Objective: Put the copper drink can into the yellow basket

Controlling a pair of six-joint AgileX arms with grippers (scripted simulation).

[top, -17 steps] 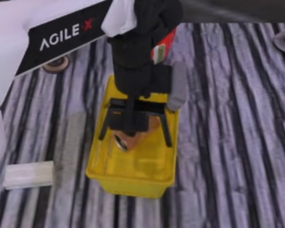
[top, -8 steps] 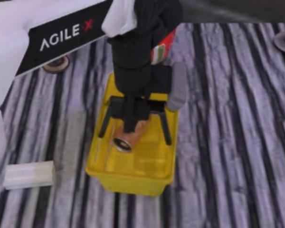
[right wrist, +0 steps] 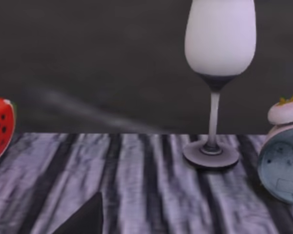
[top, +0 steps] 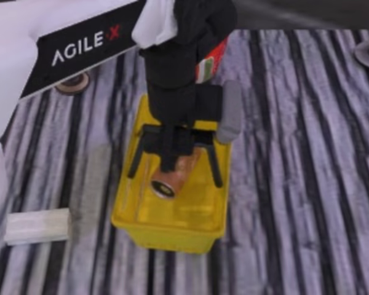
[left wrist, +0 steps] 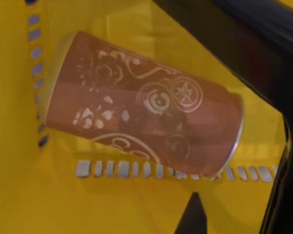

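A: Where's the copper drink can (top: 173, 176)?
B: Inside the yellow basket (top: 172, 230), lying on its side, dark end toward the basket's near wall. The wrist view shows it (left wrist: 144, 105) resting in a corner by the slotted walls.
A: Left pincer (top: 174, 161)?
B: Directly above the basket's far half, over the can. Can't tell whether the fingers are spread or closed; the arm body hides them from above, and only a dark tip shows in the wrist view.
A: Anything cut off?
B: The basket's far rim and handles sit partly under the arm. A red watermelon-patterned pot (top: 210, 60) peeks out just behind the basket.
A: Right pincer?
B: Not seen from above. Its camera shows a wine glass (right wrist: 219, 73) on the worktop (top: 295, 153).
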